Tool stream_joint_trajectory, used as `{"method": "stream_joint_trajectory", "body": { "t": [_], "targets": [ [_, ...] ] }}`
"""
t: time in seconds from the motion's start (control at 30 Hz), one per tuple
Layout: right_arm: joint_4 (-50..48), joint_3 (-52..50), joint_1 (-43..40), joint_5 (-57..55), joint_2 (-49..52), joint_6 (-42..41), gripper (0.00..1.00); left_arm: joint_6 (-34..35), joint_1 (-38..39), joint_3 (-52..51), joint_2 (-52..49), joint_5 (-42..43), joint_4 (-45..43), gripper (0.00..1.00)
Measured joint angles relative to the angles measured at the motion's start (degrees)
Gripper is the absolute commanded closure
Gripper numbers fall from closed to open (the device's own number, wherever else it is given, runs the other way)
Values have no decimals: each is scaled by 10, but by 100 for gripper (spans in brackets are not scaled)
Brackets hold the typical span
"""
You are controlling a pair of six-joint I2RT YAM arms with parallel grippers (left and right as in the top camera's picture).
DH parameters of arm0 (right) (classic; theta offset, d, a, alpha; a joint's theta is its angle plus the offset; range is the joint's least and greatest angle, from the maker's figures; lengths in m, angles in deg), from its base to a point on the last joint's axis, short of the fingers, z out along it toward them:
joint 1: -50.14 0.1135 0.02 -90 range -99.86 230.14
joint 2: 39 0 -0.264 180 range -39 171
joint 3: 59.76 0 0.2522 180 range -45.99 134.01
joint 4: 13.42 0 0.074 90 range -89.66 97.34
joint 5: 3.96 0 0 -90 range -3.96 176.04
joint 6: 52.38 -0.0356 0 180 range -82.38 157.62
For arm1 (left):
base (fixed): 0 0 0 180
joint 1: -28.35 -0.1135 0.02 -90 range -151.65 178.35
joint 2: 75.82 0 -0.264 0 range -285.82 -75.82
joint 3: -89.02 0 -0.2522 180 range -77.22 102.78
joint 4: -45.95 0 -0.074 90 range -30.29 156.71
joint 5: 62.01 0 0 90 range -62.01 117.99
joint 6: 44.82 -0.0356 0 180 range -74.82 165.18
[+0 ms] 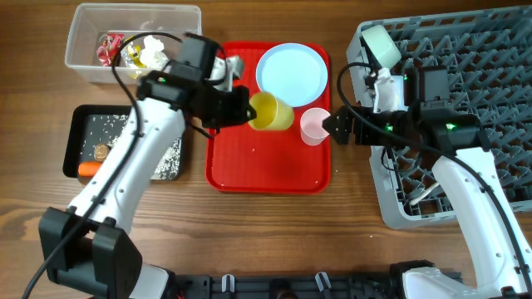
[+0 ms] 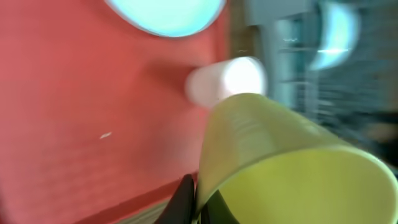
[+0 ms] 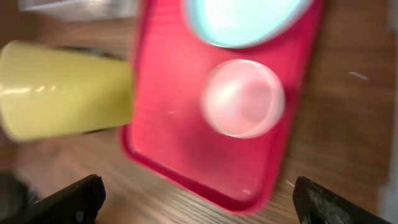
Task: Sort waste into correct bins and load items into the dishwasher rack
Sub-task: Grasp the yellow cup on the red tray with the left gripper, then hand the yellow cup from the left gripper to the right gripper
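arms (image 1: 141, 154) white | joints (image 1: 196, 56) black | cables (image 1: 340, 81) black | LEDs (image 1: 450, 127) green

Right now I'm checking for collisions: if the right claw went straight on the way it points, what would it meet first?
Most likely the pink cup, standing on the red tray straight ahead of the open right claw; depth is unclear.

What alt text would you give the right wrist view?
The right gripper, fingers spread, faces a pink cup standing on a red tray. A yellow cup is tipped sideways at left; a light blue plate sits beyond.
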Motion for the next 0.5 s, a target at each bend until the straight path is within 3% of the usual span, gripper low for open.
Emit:
{"method": "stream_joint_trajectory", "body": {
  "t": [0.27,0.5],
  "targets": [
    [-70,0,0,156,0,52,0,-32,-21,-1,0,200,-60,96],
    [-176,-10,0,270,0,66,0,-40,-21,-1,0,303,-124,96]
  ]
}}
